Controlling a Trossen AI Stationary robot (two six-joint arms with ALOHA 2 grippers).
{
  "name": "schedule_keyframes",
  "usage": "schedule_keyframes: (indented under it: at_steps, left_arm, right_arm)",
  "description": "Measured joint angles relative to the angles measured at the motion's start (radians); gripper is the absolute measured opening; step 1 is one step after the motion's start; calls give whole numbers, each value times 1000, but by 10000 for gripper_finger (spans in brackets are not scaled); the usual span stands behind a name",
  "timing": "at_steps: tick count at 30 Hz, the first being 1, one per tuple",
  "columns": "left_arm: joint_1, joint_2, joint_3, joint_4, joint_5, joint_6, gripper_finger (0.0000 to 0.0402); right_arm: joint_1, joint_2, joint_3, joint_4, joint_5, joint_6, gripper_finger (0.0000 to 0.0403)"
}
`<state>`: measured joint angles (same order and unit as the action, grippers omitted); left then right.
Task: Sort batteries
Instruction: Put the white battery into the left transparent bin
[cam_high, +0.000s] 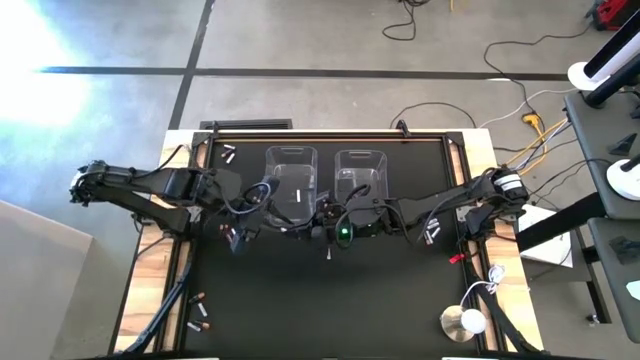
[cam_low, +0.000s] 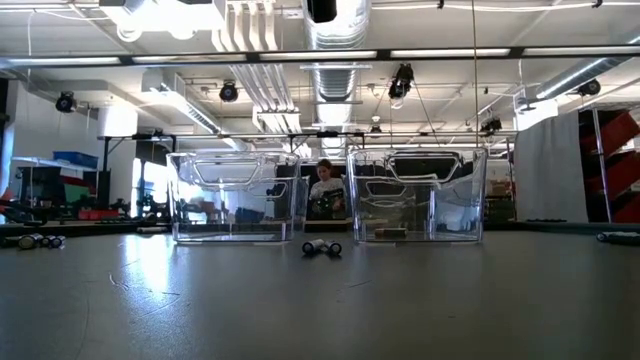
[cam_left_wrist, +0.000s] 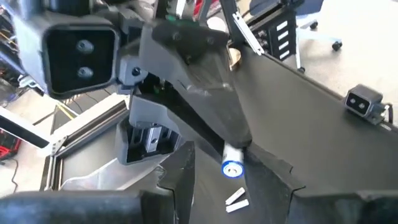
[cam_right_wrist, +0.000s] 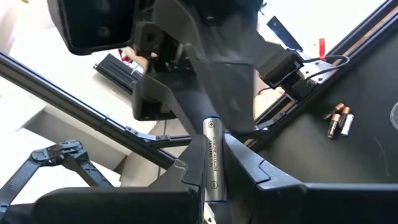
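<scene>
Handover over table centre: 1 silvery battery (cam_right_wrist: 213, 163) clamped by right gripper (cam_right_wrist: 211, 177), long axis toward left gripper (cam_left_wrist: 231, 169), which is open.

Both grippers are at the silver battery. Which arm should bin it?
Right, likely: the silver battery sits clamped lengthwise in the right gripper, while the left gripper only meets its end.

Black table (cam_high: 300, 300) with bins and loose batteries

Two clear bins (cam_high: 291, 172) (cam_high: 360, 175) stand side by side at the back; batteries (cam_high: 199, 312) lie scattered; a red clip (cam_high: 456, 258) near the right edge.
</scene>
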<state>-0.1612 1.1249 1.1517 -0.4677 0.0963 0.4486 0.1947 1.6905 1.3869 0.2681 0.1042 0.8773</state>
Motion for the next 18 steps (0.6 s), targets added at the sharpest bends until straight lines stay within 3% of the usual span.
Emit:
schedule_keyframes:
  at_steps: [18]
  left_arm:
    - [-15,0,0,4,-6,-3,114]
  right_arm:
    - [-8,0,0,-2,-11,6,29]
